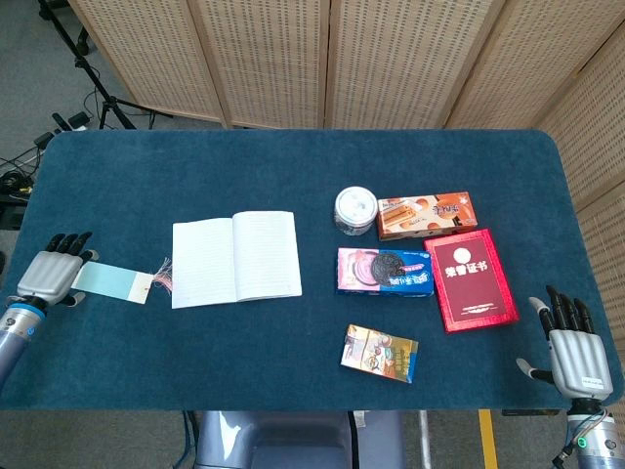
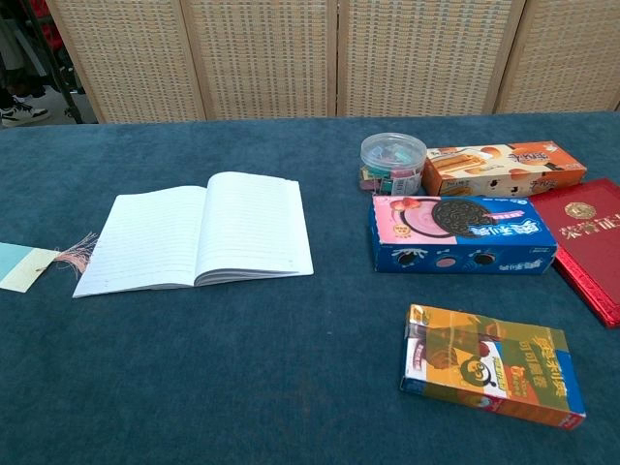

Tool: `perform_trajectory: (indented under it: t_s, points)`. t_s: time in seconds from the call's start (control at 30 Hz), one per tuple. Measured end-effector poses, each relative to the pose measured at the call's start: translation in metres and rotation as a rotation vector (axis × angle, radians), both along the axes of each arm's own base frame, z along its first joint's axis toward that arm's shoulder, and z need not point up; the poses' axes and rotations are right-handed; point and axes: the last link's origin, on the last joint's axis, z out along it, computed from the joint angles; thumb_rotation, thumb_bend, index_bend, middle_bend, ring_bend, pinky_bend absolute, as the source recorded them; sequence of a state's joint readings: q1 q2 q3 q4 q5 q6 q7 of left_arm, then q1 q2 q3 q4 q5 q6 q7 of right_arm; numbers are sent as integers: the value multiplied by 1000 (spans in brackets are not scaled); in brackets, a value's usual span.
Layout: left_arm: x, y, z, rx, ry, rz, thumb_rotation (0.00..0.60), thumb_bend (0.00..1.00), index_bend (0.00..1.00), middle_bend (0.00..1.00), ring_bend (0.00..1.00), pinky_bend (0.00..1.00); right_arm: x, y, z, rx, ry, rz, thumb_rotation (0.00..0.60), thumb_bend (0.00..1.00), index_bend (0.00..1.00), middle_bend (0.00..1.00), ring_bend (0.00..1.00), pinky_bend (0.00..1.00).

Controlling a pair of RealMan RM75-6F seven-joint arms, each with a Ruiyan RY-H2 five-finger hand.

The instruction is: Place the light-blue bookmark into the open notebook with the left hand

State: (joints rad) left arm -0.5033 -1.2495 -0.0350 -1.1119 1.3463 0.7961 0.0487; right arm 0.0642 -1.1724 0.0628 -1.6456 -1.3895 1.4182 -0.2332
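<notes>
While my left hand point(image 1: 54, 272), fingers spread and holding nothing, touched the bookmark point(image 1: 109, 281)'s outer end, its long axis ran rightward toward the notebook point(image 1: 235, 258).

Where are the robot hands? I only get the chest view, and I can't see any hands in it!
Observer: The head view shows the left robot hand right at the left end of the light-blue bookmark, the end your picture cuts off.
Operator: Is it holding the bookmark?
Observer: It hasn't lifted it. The whole bookmark lies flat on the table, and I cannot tell whether the fingers touch it.
Operator: What about the other hand?
Observer: The right robot hand is by the table's near right corner, past the red book, fingers apart and holding nothing.
</notes>
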Motion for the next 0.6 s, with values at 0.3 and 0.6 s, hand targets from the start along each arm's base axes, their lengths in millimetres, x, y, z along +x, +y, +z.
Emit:
perform_trajectory:
  t_s: [0.3, 0.6]
  points:
    - [3, 4, -12, -36, 23, -21, 600, 226, 288, 0, 0, 0, -1, 0, 2, -6, -3, -5, 600, 105, 122, 0, 0, 0]
    - [1, 3, -17, -32, 57, -37, 600, 233, 288, 0, 0, 0, 0, 1, 3, -13, -5, 3, 600, 105, 122, 0, 0, 0]
